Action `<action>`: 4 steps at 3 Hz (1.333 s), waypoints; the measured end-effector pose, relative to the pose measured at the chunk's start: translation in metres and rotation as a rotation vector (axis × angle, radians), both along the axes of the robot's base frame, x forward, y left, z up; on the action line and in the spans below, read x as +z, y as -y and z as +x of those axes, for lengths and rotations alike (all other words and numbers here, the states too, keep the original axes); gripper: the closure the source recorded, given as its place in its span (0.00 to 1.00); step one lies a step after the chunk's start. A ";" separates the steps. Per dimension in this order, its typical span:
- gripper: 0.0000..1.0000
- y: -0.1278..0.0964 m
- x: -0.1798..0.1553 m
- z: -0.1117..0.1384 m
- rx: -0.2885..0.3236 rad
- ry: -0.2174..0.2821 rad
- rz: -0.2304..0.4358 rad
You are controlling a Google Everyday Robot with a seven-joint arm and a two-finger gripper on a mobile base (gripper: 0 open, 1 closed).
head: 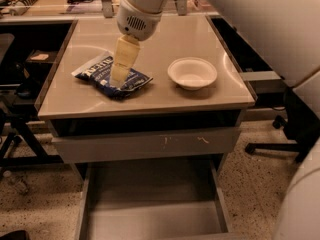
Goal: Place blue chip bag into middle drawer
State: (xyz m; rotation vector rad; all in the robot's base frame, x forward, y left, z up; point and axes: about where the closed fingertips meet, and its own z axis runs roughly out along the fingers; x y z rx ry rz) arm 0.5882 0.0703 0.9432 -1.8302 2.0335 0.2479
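Observation:
The blue chip bag lies flat on the left half of the desk top, dark blue with white lettering. My gripper hangs from the white arm directly over the middle of the bag, its pale fingers pointing down at it and hiding part of it. The middle drawer stands pulled out below the desk, a wide shallow grey tray with a bare floor.
A white round bowl sits on the desk top right of the bag. A shut grey drawer front with pale scratches is above the open drawer. Office chair legs stand at the right, another desk behind.

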 end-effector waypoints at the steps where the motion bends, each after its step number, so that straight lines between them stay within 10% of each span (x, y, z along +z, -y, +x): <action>1: 0.00 -0.002 -0.003 0.002 0.001 -0.006 0.004; 4: 0.00 -0.064 -0.058 0.043 0.051 -0.152 0.049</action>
